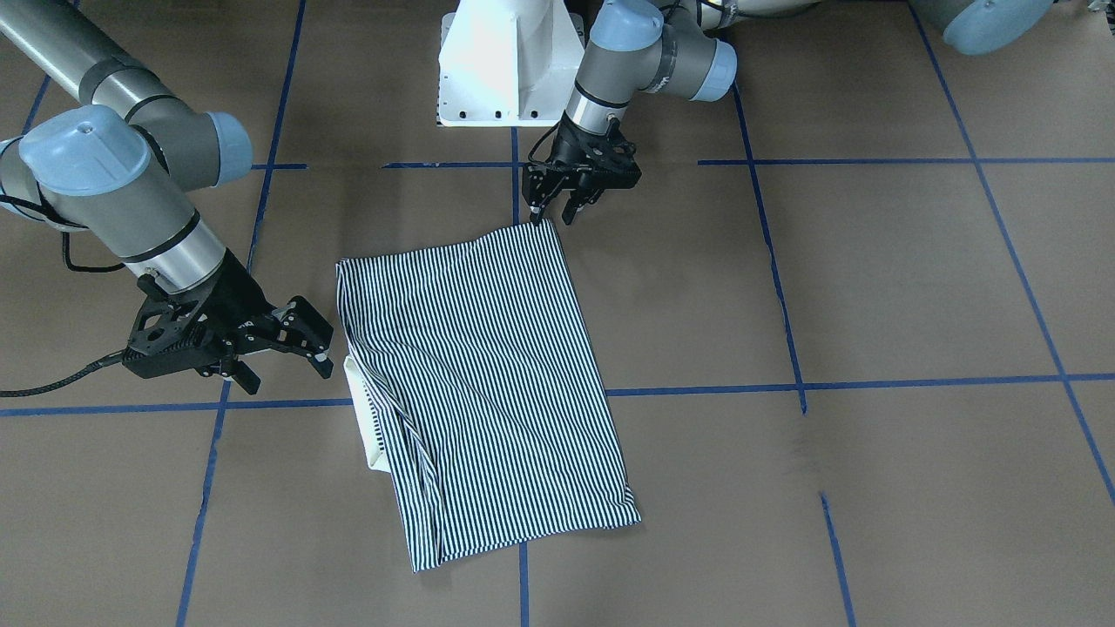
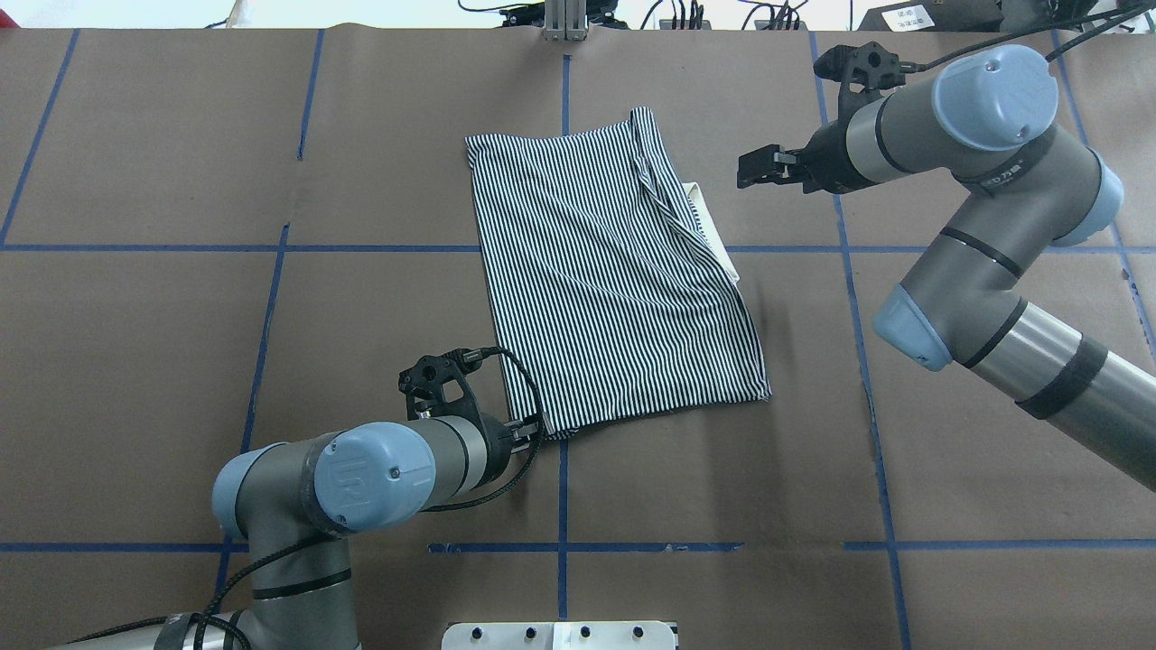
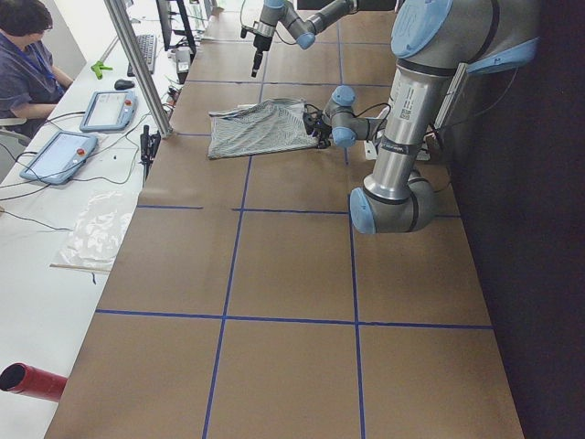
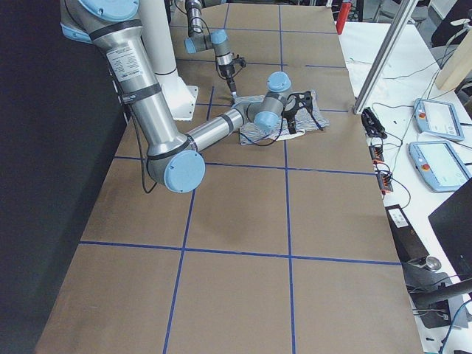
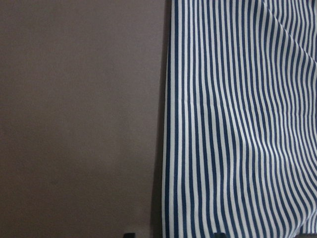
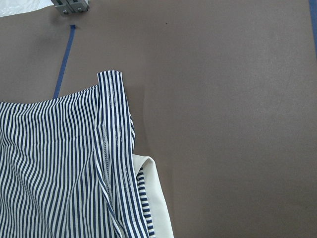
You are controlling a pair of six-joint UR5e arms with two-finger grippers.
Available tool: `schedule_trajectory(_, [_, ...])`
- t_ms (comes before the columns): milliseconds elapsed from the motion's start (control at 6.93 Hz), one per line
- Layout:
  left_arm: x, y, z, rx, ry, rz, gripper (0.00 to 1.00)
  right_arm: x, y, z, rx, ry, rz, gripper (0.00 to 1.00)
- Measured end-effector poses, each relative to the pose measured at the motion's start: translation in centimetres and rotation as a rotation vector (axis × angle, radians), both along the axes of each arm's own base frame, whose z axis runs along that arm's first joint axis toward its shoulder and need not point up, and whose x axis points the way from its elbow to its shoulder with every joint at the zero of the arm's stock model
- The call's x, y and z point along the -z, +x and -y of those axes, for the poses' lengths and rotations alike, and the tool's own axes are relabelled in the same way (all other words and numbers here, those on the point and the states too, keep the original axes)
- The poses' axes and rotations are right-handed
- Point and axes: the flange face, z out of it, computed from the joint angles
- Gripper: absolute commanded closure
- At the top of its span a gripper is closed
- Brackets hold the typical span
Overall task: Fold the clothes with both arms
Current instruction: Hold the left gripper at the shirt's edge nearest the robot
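Overhead exterior shows me the brown worktop (image 2: 135,361) with the striped polo shirt (image 2: 614,280) lying flat near its middle, folded to a rectangle. My left fingers (image 1: 537,209) stand spread at the shirt's corner nearest the robot. My right fingers (image 1: 307,326), also spread, hover near the cream collar (image 1: 359,409), not touching it.
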Motion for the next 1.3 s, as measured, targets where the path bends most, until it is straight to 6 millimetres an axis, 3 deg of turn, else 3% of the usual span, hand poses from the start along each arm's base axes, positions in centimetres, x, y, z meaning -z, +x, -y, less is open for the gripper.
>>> schedule_trajectory(1299, [0.3, 1.1, 0.6, 0.006, -0.003, 0.000, 0.42, -0.6, 0.1, -0.1, 0.002, 0.001, -0.010, 0.00])
